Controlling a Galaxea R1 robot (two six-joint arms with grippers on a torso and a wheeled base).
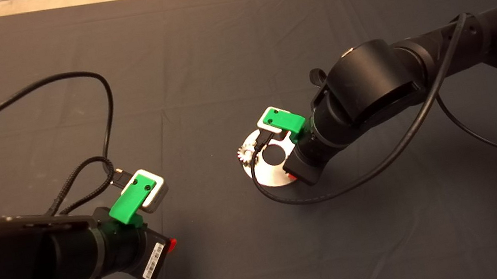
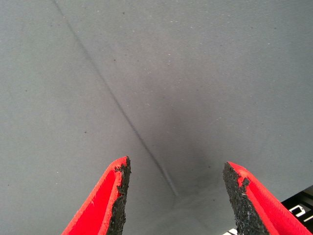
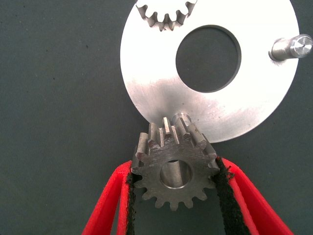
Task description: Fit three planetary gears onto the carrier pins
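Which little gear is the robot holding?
The grey metal gear pinched in the right gripper, over a pin. The other visible gear sits across the round silver disc.

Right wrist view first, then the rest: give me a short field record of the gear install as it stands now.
held gear: planetary gear between the right gripper fingers, over a carrier pin at the disc's edge
seated gear: one gear already on the carrier disc
bare pin: one free pin
third gear: not in view
left gripper: open, empty, over bare mat
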